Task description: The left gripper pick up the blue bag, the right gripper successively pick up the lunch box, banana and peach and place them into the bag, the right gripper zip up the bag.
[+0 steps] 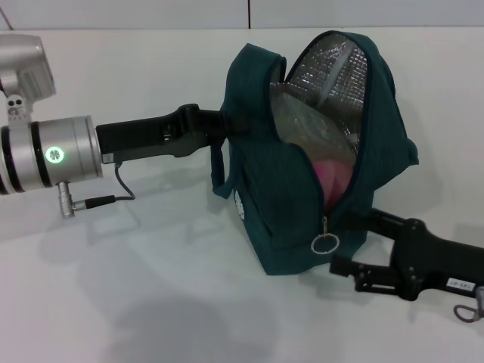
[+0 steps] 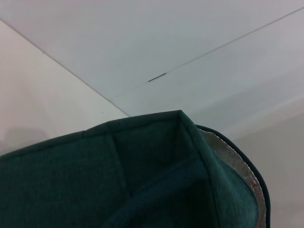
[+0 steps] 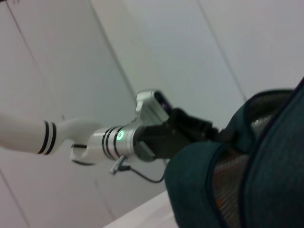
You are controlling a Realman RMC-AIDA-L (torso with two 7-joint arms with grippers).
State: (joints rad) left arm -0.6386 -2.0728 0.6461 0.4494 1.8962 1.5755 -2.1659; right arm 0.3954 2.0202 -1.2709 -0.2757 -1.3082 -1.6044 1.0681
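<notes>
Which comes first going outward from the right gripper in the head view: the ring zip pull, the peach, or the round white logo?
Measured from the right gripper, low beside the blue bag on its right:
1. Ring zip pull, hanging at the bag's lower front, just left of the gripper.
2. Peach, pink inside the open bag, higher up.
3. Round white logo, on the bag's left face, toward the left gripper.

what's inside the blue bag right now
Through the blue bag's open zip, the head view shows silver foil lining, a clear lid-like surface, probably the lunch box, and the pink peach. No banana is visible; the fabric hides the rest.
</notes>
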